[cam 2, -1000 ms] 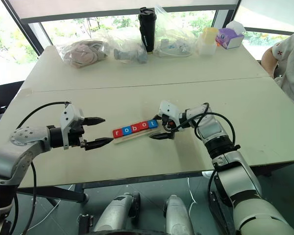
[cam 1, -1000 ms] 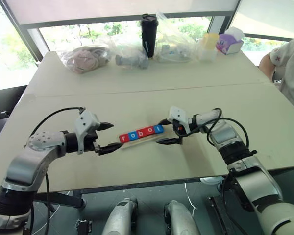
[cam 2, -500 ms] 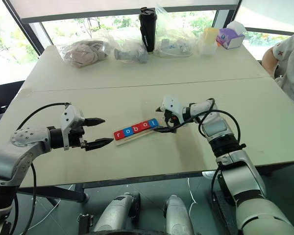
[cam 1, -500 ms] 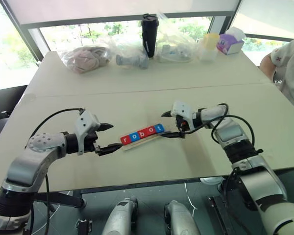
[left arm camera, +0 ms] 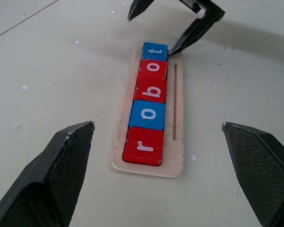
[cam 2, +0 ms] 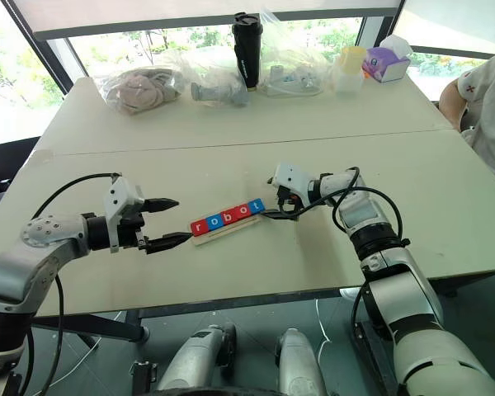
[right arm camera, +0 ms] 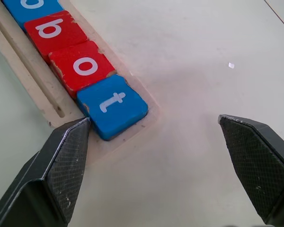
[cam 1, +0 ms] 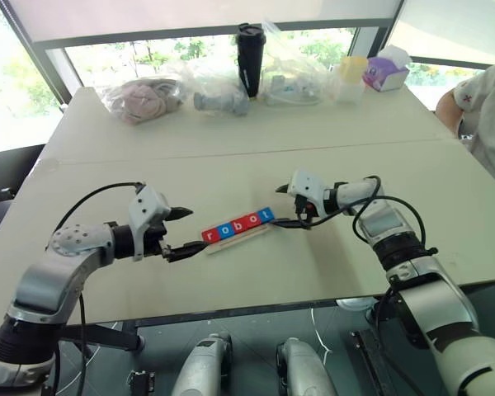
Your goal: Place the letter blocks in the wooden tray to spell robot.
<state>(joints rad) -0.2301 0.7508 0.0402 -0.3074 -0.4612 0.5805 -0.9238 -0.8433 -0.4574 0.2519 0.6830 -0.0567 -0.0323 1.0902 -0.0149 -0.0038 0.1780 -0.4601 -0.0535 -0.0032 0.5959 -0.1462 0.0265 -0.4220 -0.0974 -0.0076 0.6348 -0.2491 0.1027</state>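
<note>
The tray [left arm camera: 177, 118] lies on the table [cam 1: 231, 132], with the five blocks [left arm camera: 149, 105] in a row inside it, touching edge to edge and spelling "robot": red r [left arm camera: 143, 146], blue o [left arm camera: 148, 115], red b [left arm camera: 151, 90], red o [left arm camera: 153, 69], blue t [left arm camera: 155, 49]. A narrow groove runs along the tray beside the row.

Left gripper [cam 1: 179, 232]: off the r end of the tray, fingers spread wide, holding nothing and apart from the tray.

Right gripper [cam 1: 285, 206]: at the t end of the tray, fingers spread wide, holding nothing. One fingertip [left arm camera: 175, 48] sits just beside the corner of the t block; whether it touches cannot be told. The other fingertip [left arm camera: 134, 13] stands apart from the tray.

Well beyond the tray, along the far edge of the table: clear bags [cam 1: 144, 99], a black bottle [cam 1: 250, 58], a yellow-lidded cup [cam 1: 351, 78] and a purple box [cam 1: 384, 73]. A person's arm [cam 1: 478, 103] shows at the table's right side.
</note>
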